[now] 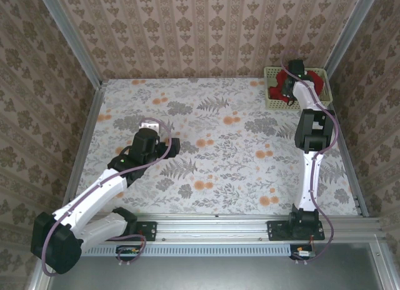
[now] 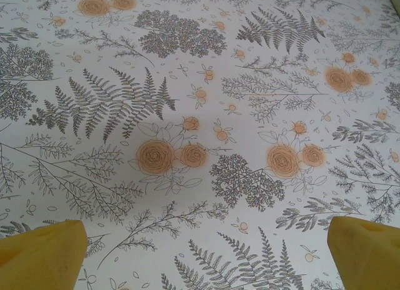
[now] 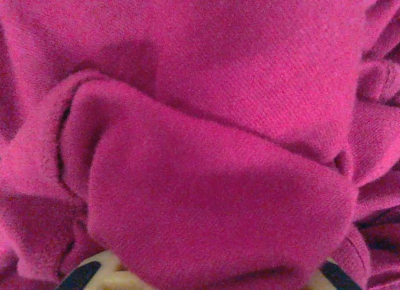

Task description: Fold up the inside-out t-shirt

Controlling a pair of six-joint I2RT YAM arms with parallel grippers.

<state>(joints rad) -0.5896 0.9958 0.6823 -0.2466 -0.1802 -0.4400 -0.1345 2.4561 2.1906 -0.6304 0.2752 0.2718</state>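
Red t-shirt [image 1: 316,82] in basket [image 1: 269,103], fold pinched in R claw [image 3: 206,279].

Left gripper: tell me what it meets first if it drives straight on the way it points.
Likely the flowered table: the left gripper, open, angles down at it with nothing between, though depth is unclear.

A pale slatted basket [image 1: 271,100] sits at two o'clock on the floral tablecloth [image 1: 219,152] (ferns, orange blooms), close to the damask-papered walls [image 1: 206,34]; a metal rail [image 1: 237,218] runs at six o'clock.
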